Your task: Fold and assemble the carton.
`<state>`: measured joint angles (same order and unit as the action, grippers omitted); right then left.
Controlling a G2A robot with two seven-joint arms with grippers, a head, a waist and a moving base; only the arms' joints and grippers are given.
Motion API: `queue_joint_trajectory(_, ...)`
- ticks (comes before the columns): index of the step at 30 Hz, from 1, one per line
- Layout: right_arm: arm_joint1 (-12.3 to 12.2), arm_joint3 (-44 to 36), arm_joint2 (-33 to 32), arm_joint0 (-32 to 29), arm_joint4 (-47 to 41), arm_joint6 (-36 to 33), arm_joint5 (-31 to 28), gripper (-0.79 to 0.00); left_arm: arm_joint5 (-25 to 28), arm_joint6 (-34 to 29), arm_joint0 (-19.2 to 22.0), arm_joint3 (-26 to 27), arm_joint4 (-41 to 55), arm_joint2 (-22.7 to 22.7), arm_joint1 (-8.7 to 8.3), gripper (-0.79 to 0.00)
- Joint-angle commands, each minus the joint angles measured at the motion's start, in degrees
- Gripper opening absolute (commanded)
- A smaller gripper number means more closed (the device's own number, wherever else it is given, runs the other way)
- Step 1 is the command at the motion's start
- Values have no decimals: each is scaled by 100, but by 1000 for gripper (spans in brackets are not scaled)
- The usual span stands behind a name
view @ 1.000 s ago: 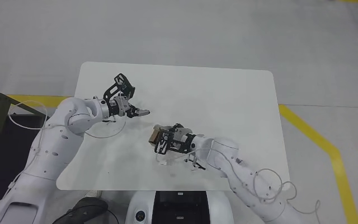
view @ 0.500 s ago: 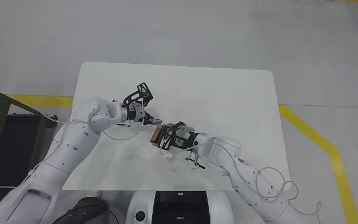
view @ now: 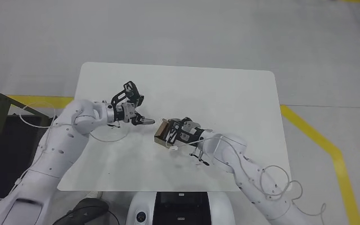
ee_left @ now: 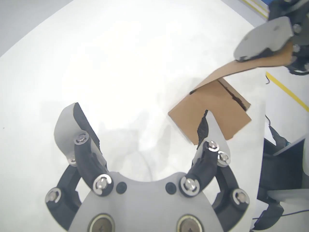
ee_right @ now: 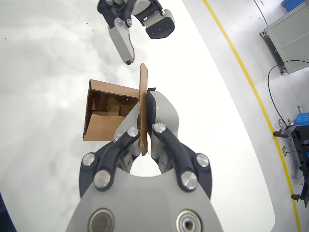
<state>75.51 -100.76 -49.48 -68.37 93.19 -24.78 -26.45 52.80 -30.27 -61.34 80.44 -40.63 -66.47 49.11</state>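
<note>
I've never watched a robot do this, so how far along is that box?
Partly done: the carton already has a box shape, with an inner flap folded inside. In hand: the right gripper pinches one outer flap. The left gripper hangs open beside it, not touching. Left: closing the open side.

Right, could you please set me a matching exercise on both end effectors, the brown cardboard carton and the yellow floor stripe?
Things:
1. left end effector
2. right end effector
3. brown cardboard carton
4. yellow floor stripe

States or places:
a. shut on the carton
b. beyond the edge of the rounded white table
c. open, holding nothing
d. one side open, inner flaps showing

Pairs: 1-c, 2-a, 3-d, 4-b.
</note>
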Motion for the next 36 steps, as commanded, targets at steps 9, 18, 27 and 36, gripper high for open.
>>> queue_joint_trajectory(9,46,93,97,87,-36,112,85,-785,520,360,-169,504,-488,-48,-89,0)
queue_joint_trajectory(18,54,69,81,105,-108,171,20,-785,337,2529,-349,556,-2545,-19,-41,0)
queue_joint_trajectory(27,45,-2,32,74,-159,247,-63,-785,-92,3455,-454,270,-3070,-184,-32,0)
queue_joint_trajectory(36,64,54,37,221,-344,103,-263,-785,-92,3455,-454,270,-3070,-184,-32,0)
